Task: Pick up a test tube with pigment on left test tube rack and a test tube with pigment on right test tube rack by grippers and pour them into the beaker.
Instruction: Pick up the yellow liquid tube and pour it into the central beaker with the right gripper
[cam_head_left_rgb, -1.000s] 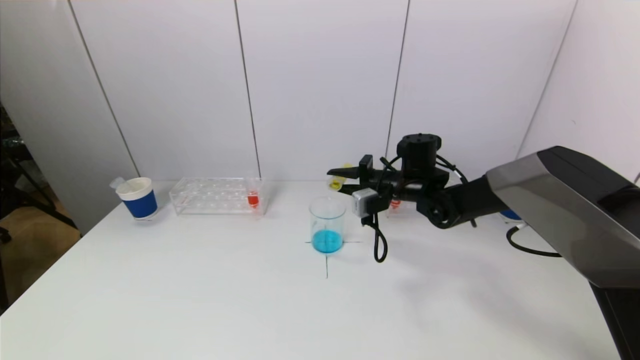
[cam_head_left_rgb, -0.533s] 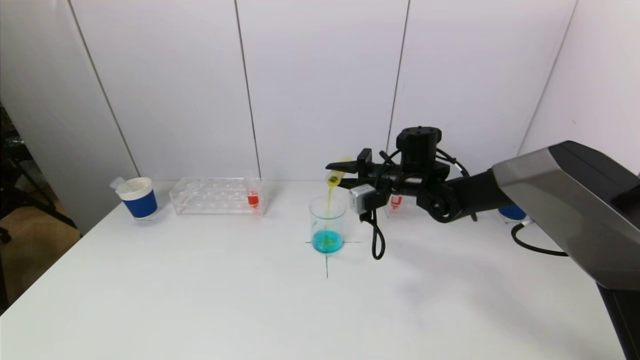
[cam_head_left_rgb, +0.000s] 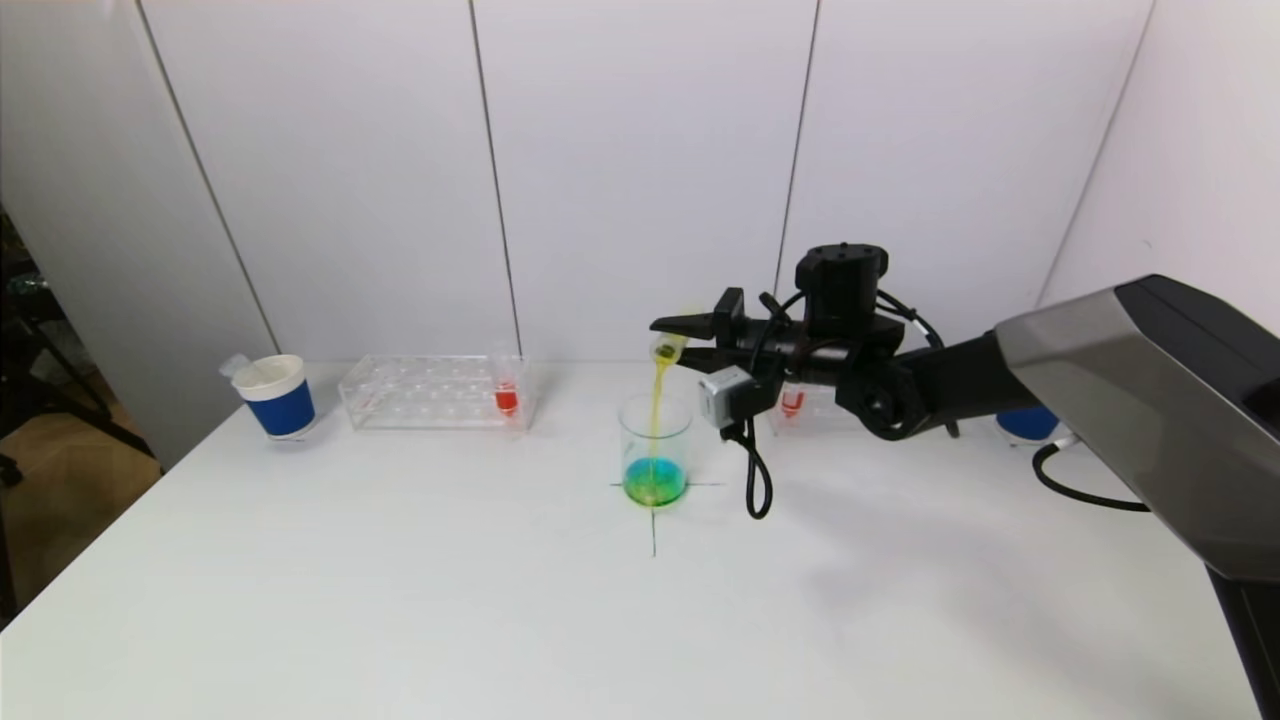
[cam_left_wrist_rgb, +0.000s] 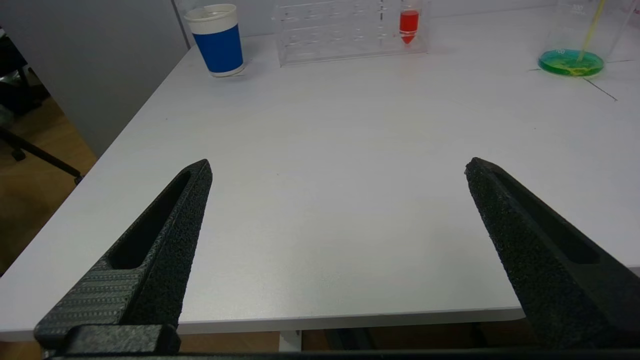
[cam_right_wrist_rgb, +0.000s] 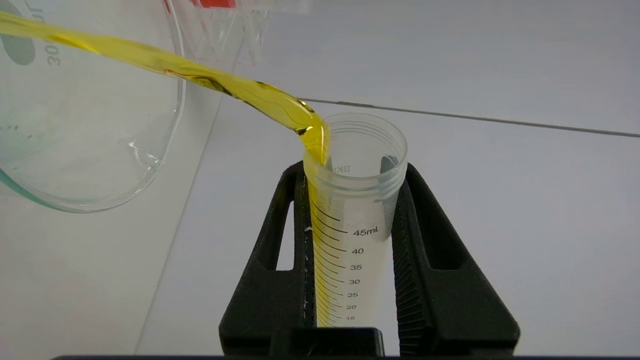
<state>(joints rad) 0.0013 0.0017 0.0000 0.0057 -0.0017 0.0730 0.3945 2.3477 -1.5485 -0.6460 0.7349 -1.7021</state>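
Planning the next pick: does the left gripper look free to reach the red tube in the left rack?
Probably yes: the left gripper is open over bare table, nothing before the red tube.

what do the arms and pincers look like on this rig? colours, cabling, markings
The right arm has a grey shell on its upper link, then black joints ending in a round black cap. A small silver box sits near the wrist, with a black cable looping beneath. The right pincer has black tapered fingers with slotted cut-outs. The left pincer has matching black fingers with grainy faces. No markings visible.
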